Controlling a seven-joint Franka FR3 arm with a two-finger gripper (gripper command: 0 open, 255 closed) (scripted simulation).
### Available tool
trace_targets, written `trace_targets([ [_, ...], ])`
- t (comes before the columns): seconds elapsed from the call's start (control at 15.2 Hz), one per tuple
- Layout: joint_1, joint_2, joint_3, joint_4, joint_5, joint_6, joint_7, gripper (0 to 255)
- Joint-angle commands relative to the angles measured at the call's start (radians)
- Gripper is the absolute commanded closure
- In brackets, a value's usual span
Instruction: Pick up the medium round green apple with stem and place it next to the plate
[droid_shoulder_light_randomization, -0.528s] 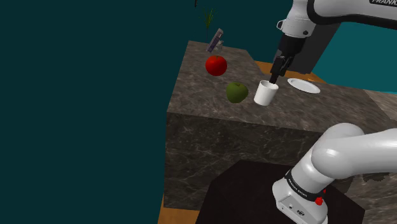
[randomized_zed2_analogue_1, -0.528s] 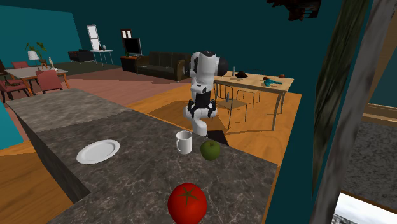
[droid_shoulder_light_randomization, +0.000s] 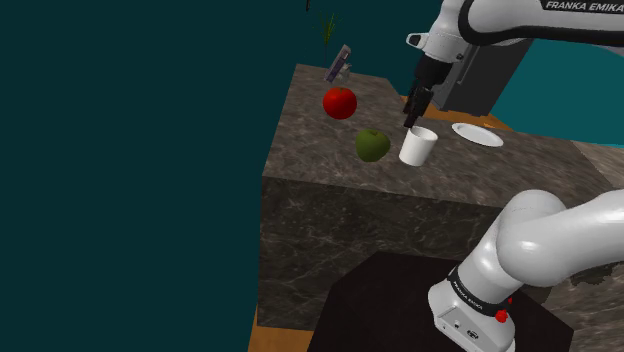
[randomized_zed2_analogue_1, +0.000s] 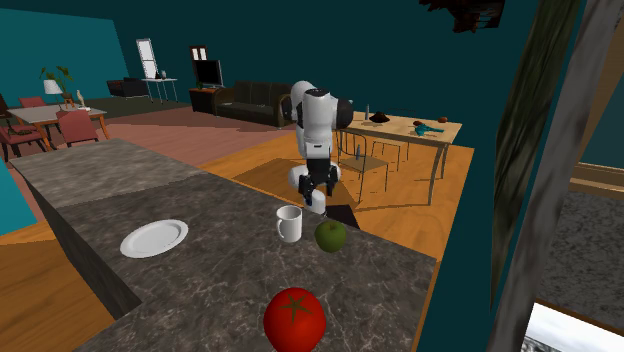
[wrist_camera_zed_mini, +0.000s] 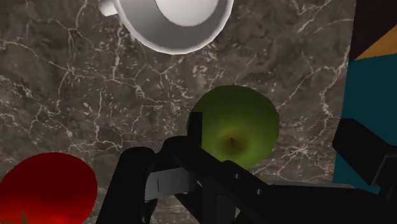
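**Gripper open above the apple, nothing held**

Gripper (droid_shoulder_light_randomization: 410, 119): fingers apart in the wrist view and empty. It hangs over the counter (droid_shoulder_light_randomization: 330, 195), above the gap between the apple (droid_shoulder_light_randomization: 373, 145) and the mug (droid_shoulder_light_randomization: 418, 146). No contact with either.

Apple: green, resting on the counter near its edge, just beside the white mug. In the wrist view the apple (wrist_camera_zed_mini: 238, 127) lies below the fingers, with the mug (wrist_camera_zed_mini: 175, 19) beyond it and the tomato (wrist_camera_zed_mini: 44, 188) off to one side.

Surface: dark stone-look top with pale veining, block-shaped, with matching side faces. The things on it run in a rough line: tomato (randomized_zed2_analogue_1: 295, 320), apple (randomized_zed2_analogue_1: 331, 236), mug (randomized_zed2_analogue_1: 289, 224), then the white plate (randomized_zed2_analogue_1: 154, 238), well apart from the apple. In the second exterior view the gripper (randomized_zed2_analogue_1: 317, 203) sits just behind the mug.

Room: teal walls, wood floor. A dark sofa (randomized_zed2_analogue_1: 250, 100) and a TV (randomized_zed2_analogue_1: 208, 72) stand at the back, and a wooden dining table (randomized_zed2_analogue_1: 400, 128) with chairs is behind the arm. Red chairs (randomized_zed2_analogue_1: 75, 125) are at that view's left. The stand (droid_shoulder_light_randomization: 400, 310) is a black box against the counter's side.
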Motion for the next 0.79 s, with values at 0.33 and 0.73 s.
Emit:
trace_targets([
  [0.33,0.126,0.103,-0.119,0.006,0.042,0.155,-0.33,0],
  [0.73,0.127,0.116,-0.124,-0.045,0.042,0.219,-0.331,0],
])
